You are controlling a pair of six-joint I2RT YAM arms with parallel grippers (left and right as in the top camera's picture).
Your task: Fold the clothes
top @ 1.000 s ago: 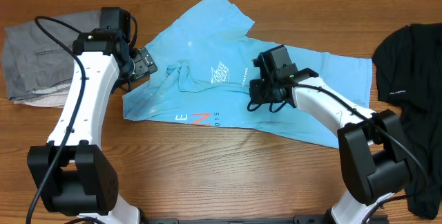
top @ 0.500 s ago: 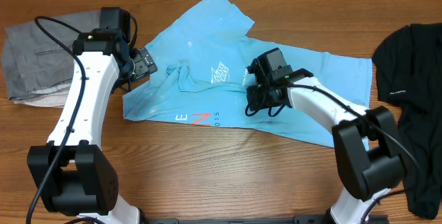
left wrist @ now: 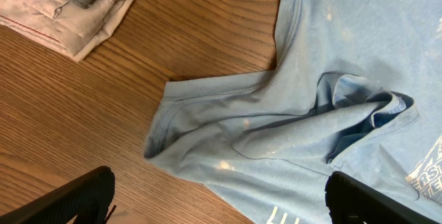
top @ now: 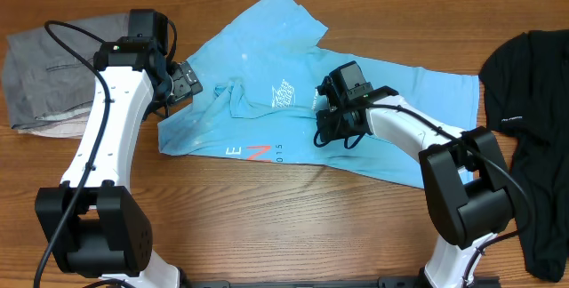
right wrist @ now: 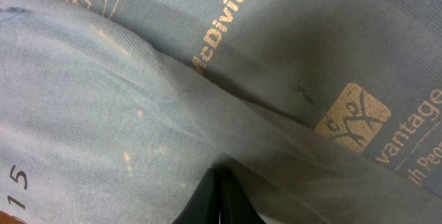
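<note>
The clothes are a light blue T-shirt (top: 253, 61) lying crumpled across the middle of the wooden table, with white print and the letters "EN" near its front edge. My left gripper (top: 184, 84) hangs open over the shirt's left sleeve (left wrist: 207, 127), fingers wide apart, with nothing between them (left wrist: 217, 200). My right gripper (top: 331, 130) sits at the shirt's middle. In the right wrist view its fingertips (right wrist: 221, 186) are pressed together on a raised fold of the blue fabric (right wrist: 103, 134), beside white printed text.
A grey folded garment (top: 44, 75) lies at the table's left edge, and its corner (left wrist: 62, 10) shows in the left wrist view. A black garment (top: 533, 101) is piled at the right edge. Bare wood (top: 267, 217) runs along the front.
My right gripper has come down a little onto the shirt, still shut on the fold. The left arm has not moved.
</note>
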